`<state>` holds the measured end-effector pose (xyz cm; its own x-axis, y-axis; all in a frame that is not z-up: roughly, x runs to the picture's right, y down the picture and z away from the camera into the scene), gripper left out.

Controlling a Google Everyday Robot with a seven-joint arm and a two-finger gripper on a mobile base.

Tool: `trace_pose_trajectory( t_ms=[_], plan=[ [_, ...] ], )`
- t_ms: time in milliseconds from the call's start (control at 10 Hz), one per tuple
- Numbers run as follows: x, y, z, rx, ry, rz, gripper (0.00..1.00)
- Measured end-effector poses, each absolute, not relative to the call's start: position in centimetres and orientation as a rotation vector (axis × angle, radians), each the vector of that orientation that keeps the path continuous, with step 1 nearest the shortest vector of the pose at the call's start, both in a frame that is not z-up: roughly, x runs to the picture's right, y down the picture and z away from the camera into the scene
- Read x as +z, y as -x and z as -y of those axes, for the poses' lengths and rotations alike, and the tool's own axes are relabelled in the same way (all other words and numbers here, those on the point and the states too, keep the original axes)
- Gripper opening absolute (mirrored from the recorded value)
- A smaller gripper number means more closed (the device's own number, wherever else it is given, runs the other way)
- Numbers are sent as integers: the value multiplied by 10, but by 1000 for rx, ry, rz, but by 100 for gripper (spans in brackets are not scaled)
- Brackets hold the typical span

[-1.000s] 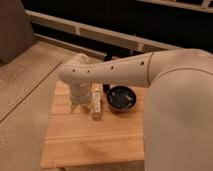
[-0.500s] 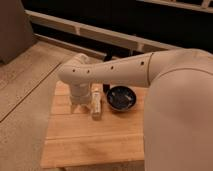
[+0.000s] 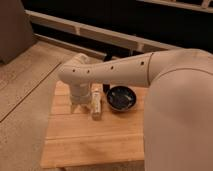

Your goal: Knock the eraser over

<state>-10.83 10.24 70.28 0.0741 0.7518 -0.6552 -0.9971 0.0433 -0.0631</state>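
The gripper (image 3: 77, 105) points down onto the wooden table (image 3: 90, 145) in its far half, nearer the far-left corner than the middle. How wide or narrow it stands cannot be told. The eraser (image 3: 96, 106), a pale block, sits just beside the gripper on the side away from the table's left edge, about midway between the left and right edges; whether it stands upright or lies flat cannot be told. A dark bowl (image 3: 121, 98) rests beyond it, toward the right edge.
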Motion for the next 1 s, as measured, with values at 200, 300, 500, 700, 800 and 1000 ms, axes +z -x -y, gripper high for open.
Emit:
trace_pose_trajectory(
  t_ms=[200,300,500,700,800,1000],
  plan=[
    [707,107,-91,1410,575,-509,65],
    [712,99,-77,1405,555,-501,65],
    [714,78,-51,1419,524,-491,65],
    [715,60,-38,1422,503,-496,65],
    [717,48,-32,1423,500,-496,65],
    [720,27,-25,1435,484,-511,65]
  ],
)
